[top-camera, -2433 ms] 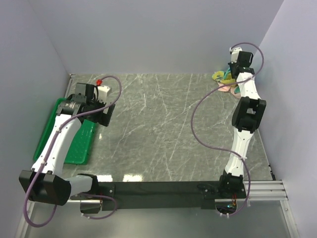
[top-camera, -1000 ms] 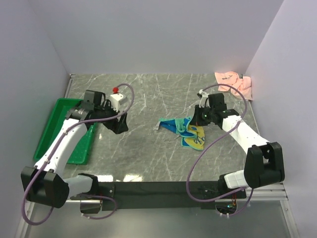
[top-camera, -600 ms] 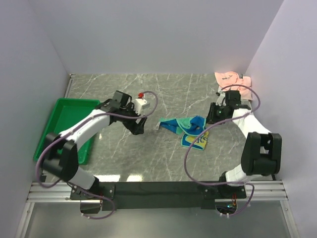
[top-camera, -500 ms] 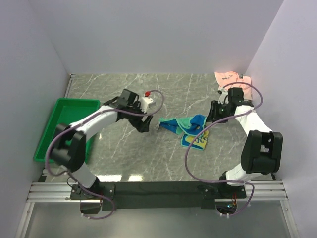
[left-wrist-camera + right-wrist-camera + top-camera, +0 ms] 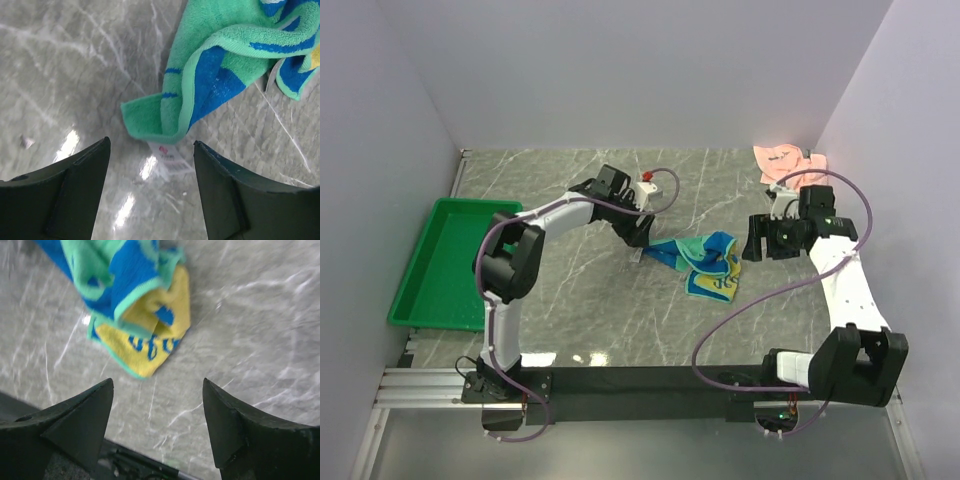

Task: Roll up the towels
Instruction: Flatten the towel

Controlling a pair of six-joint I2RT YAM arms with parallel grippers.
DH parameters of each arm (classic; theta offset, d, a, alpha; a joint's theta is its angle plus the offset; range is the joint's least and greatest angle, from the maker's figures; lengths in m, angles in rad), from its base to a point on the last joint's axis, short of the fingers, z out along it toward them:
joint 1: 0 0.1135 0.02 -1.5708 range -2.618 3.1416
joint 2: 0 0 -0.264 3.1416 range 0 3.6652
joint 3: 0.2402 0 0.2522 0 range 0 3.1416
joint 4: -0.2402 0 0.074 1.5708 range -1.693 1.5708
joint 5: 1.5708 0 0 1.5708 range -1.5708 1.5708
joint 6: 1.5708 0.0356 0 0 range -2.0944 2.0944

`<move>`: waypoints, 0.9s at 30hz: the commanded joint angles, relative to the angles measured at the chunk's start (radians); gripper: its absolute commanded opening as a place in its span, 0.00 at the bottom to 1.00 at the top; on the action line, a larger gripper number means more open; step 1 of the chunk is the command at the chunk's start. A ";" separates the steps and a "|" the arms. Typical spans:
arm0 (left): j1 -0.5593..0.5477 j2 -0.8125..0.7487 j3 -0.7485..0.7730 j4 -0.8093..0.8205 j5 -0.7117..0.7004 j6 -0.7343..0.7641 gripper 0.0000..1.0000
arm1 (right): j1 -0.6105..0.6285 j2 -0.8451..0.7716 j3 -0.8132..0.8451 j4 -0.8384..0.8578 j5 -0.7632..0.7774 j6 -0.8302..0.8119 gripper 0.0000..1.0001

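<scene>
The left pincer [image 5: 151, 146] hangs with jaws apart over a folded corner of the teal terry towel [image 5: 210, 75], which lies crumpled mid-tabletop. The right pincer [image 5: 157, 384] is also spread and empty, just beside the towel. The glossy tabletop [image 5: 620, 310] is grey and veined. The pink towel [image 5: 782, 160] lies bunched in the far right corner.

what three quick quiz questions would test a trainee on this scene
1. True or false: the pink towel lies at the table's far right corner.
2. Which frame the teal towel's white tag: A left jaws, B right jaws?
3. Fill in: both arms' jaws stand ___.
Key: 1 true; 2 A; 3 open.
</scene>
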 commanded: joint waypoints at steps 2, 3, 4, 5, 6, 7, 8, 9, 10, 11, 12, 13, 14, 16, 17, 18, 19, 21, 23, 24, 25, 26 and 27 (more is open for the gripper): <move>-0.029 0.040 0.066 -0.020 0.082 0.041 0.73 | 0.037 0.006 -0.036 -0.077 -0.060 -0.065 0.77; -0.032 0.044 0.069 -0.023 0.084 0.044 0.72 | 0.051 0.028 -0.042 -0.081 -0.061 -0.062 0.76; -0.035 0.050 0.068 -0.033 0.087 0.044 0.72 | 0.062 0.040 -0.054 -0.078 -0.061 -0.048 0.76; -0.040 0.052 0.065 -0.034 0.093 0.044 0.72 | 0.082 0.052 -0.062 -0.067 -0.055 -0.036 0.76; -0.041 0.054 0.054 -0.036 0.093 0.042 0.69 | 0.088 0.068 -0.071 -0.027 -0.052 -0.019 0.75; -0.043 0.052 0.048 -0.028 0.087 0.038 0.65 | 0.096 0.075 -0.082 -0.004 -0.047 0.013 0.75; -0.043 0.049 0.040 -0.022 0.066 0.027 0.60 | 0.109 0.085 -0.085 0.023 -0.037 0.031 0.75; -0.043 0.047 0.027 -0.017 0.049 0.021 0.49 | 0.114 0.110 -0.086 0.074 -0.034 0.045 0.75; -0.041 0.044 0.024 -0.017 0.033 0.016 0.42 | 0.119 0.129 -0.082 0.097 -0.027 0.076 0.73; -0.043 0.043 0.022 -0.031 0.014 0.009 0.35 | 0.120 0.150 -0.074 0.122 -0.018 0.088 0.70; -0.041 0.041 0.023 -0.042 0.007 0.005 0.22 | 0.120 0.205 -0.063 0.151 -0.017 0.097 0.67; -0.040 0.032 0.023 -0.055 0.006 0.004 0.15 | 0.120 0.233 -0.051 0.169 -0.008 0.120 0.65; -0.040 0.023 0.019 -0.072 0.004 0.001 0.13 | 0.119 0.259 -0.043 0.189 -0.007 0.128 0.62; -0.038 -0.021 -0.021 -0.074 0.006 0.001 0.04 | 0.120 0.348 -0.004 0.226 -0.003 0.162 0.55; -0.037 -0.038 -0.038 -0.074 0.006 0.002 0.02 | 0.119 0.376 0.018 0.229 -0.009 0.171 0.45; -0.035 -0.072 -0.071 -0.074 0.001 -0.001 0.01 | 0.117 0.425 0.057 0.225 -0.027 0.182 0.40; -0.035 -0.089 -0.087 -0.076 -0.002 -0.001 0.01 | 0.117 0.442 0.076 0.223 -0.037 0.188 0.32; -0.029 -0.118 -0.131 -0.085 -0.007 -0.008 0.00 | 0.114 0.466 0.108 0.217 -0.050 0.193 0.13; -0.017 -0.161 -0.157 -0.095 -0.013 -0.021 0.00 | 0.108 0.465 0.145 0.202 -0.063 0.184 0.00; -0.009 -0.175 -0.180 -0.109 -0.010 -0.027 0.01 | 0.107 0.460 0.168 0.170 -0.066 0.176 0.00; 0.009 -0.207 -0.193 -0.117 0.004 -0.037 0.01 | 0.097 0.457 0.177 0.154 -0.067 0.155 0.00; 0.017 -0.224 -0.205 -0.125 0.009 -0.042 0.00 | 0.091 0.451 0.184 0.139 -0.067 0.144 0.00; 0.023 -0.242 -0.226 -0.132 0.010 -0.042 0.00 | 0.087 0.442 0.202 0.111 -0.066 0.131 0.00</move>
